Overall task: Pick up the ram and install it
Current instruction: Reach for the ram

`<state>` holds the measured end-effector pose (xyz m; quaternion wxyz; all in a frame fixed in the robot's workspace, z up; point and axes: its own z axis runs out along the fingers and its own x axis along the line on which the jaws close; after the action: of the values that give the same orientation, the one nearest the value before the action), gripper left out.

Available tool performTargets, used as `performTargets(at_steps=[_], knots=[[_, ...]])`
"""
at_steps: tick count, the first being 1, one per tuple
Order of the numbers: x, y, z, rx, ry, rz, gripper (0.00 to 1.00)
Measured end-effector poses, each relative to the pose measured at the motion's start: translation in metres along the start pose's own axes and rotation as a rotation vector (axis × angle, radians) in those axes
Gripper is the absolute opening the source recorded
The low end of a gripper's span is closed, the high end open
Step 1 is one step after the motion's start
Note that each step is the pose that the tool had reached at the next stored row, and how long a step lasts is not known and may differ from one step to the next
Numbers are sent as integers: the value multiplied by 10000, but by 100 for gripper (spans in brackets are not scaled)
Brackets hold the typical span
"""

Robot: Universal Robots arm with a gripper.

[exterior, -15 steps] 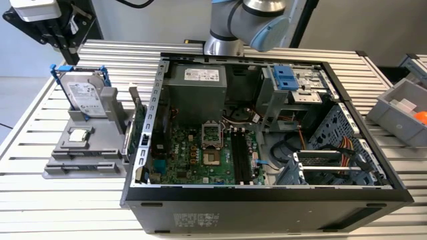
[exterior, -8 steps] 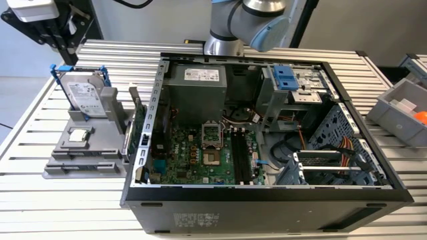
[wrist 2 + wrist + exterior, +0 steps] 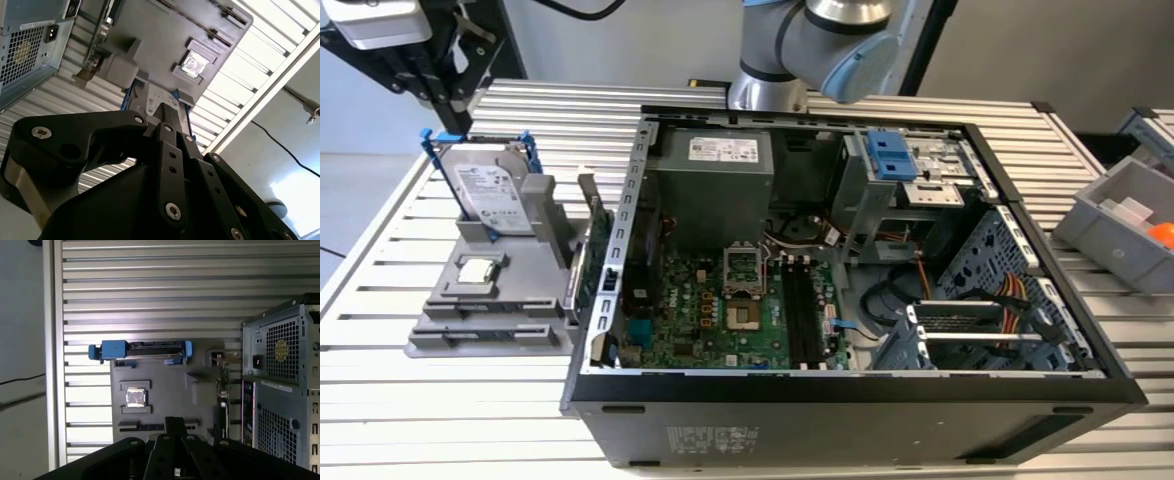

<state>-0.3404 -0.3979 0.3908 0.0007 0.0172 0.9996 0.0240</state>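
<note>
One slatted metal table [image 3: 854, 100] is occupied by one open computer case [image 3: 854, 425] and, at the exterior view's left, one gray holder [image 3: 454, 305]. One hard drive [image 3: 494, 190] and one green card [image 3: 596, 265] are stood upright in that holder. One gripper [image 3: 173, 421] is hung above it, fingers pressed together with nothing seen between them. One thin dark strip, apparently the ram [image 3: 142, 426], is seated edge-up in the holder's long slot. One processor chip [image 3: 478, 270] is laid flat nearby.
</note>
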Motion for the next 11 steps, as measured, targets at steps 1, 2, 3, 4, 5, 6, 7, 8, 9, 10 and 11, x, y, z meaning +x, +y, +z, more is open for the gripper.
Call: performTargets(at_steps=[1, 2, 3, 4, 5, 6, 7, 8, 9, 10, 11], knots=[[2, -5, 0, 1, 1, 0, 0], [4, -10, 1, 0, 1, -1, 0], [6, -15, 1, 1, 2, 0, 0], [8, -20, 1, 1, 1, 0, 0], [10, -24, 1, 1, 2, -1, 0], [12, -28, 2, 1, 2, 0, 0], [14, -33, 2, 1, 2, 0, 0], [15, -37, 2, 1, 2, -1, 0], [18, -41, 2, 1, 3, 0, 0], [19, -44, 3, 1, 4, 0, 0], [21, -47, 3, 1, 4, 0, 0]])
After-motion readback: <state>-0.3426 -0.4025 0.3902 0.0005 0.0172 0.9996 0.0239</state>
